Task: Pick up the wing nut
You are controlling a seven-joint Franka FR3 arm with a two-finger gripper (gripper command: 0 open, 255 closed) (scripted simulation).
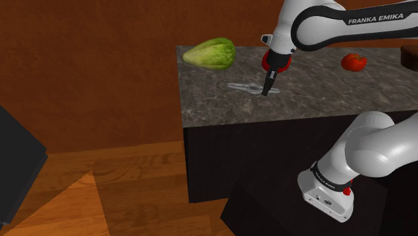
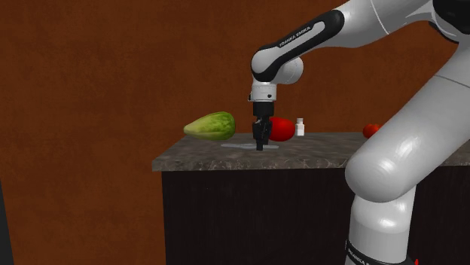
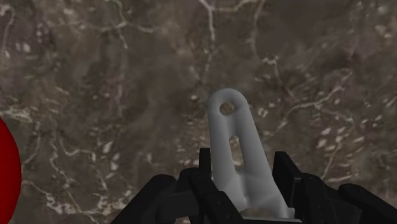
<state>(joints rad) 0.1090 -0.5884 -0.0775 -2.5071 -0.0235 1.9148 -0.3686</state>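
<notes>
A pale grey wing nut (image 1: 241,86) lies flat on the dark marbled counter (image 1: 308,100), near its middle. My black gripper (image 1: 267,92) points straight down onto one end of the nut, its tips at the counter surface. In the wrist view the nut (image 3: 234,137) runs out from between the two fingers (image 3: 205,170), which clasp its wide base on both sides; its far lobe has a small hole. From the second exterior view the gripper (image 2: 260,146) stands upright over the thin grey nut (image 2: 242,142).
A green leafy vegetable (image 1: 211,52) lies at the counter's far corner, a red tomato (image 1: 354,62) toward the shoulder view's right. A small white bottle (image 2: 300,126) and a red fruit (image 2: 283,129) stand behind the gripper. The counter edge drops to a wooden floor (image 1: 100,181).
</notes>
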